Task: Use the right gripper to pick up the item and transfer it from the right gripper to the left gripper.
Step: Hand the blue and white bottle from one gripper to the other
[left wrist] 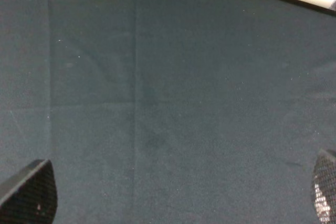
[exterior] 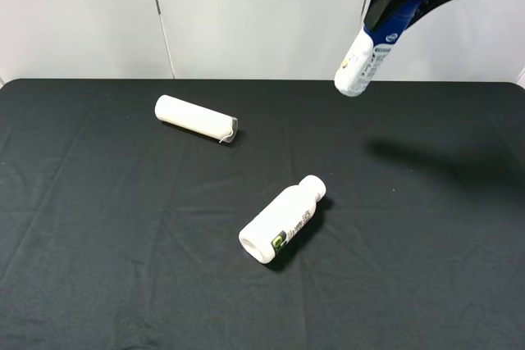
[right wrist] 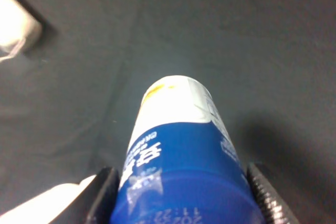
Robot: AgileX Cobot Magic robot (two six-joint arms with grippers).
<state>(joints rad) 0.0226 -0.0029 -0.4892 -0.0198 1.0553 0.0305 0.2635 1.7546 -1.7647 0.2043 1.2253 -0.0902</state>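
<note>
Above table (exterior: 98,227): right gripper (exterior: 400,4) high, around item (exterior: 362,61)

One blue-capped bottle (exterior: 364,59); one all-white bottle (exterior: 283,223); one white tube (exterior: 195,117).

item (right wrist: 181,166): stamped digits "11:22", rest cut off | white bottle (exterior: 283,223): print unreadable

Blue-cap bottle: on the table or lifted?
Lifted. The right claw grips the bottle at its blue end; it hangs tilted, clear of the black cloth.
</note>
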